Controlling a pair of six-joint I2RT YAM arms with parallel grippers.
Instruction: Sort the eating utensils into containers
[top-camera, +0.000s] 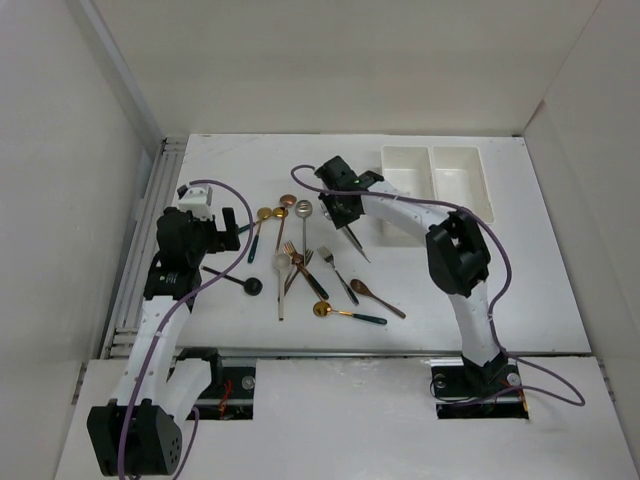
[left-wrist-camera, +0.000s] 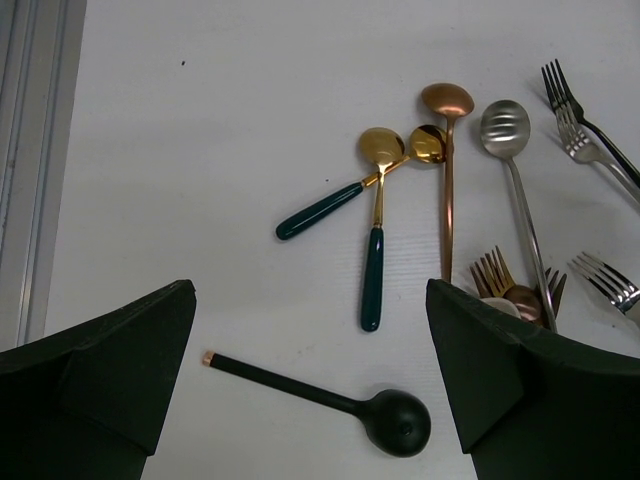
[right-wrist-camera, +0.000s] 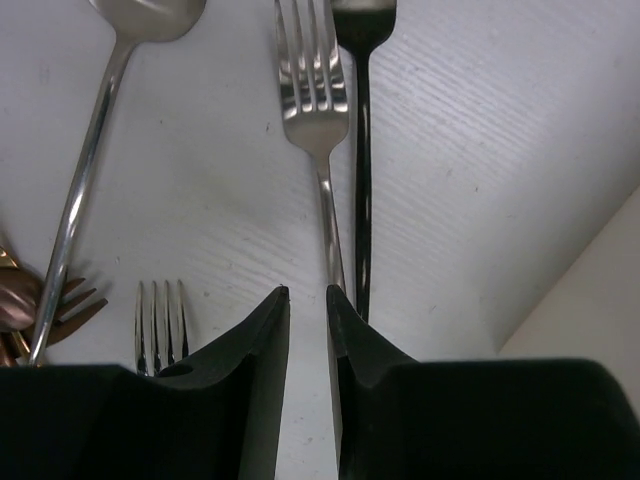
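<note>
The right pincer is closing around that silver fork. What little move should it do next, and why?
Probably keep closing until it grips the handle. The right pincer still looks slightly open around the silver fork's handle, and that fork lies close beside a black-handled fork on the table. A gentle lift should then free it without dragging its neighbour, before carrying it to the white bins.
</note>
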